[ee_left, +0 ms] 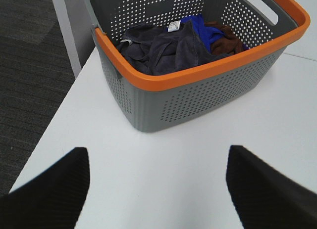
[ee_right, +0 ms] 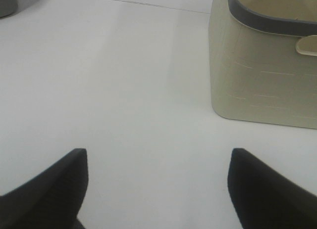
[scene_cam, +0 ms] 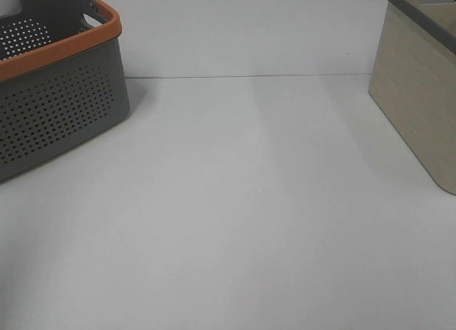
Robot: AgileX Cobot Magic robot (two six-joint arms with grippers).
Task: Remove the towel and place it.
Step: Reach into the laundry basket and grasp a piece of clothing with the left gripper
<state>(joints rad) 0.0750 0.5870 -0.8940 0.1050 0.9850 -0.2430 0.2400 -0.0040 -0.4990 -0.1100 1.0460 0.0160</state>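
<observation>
Left claw seemingly short of towel

The high camera looks down across the white bench, catching a grey basket far left and a beige bin far right. The left wrist camera faces that basket from close above; the right wrist camera faces the bin from nearby.

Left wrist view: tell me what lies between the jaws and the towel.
Bare table, then the basket's grey wall and orange rim; the towel lies inside, just past them. The left wrist view shows this.
</observation>
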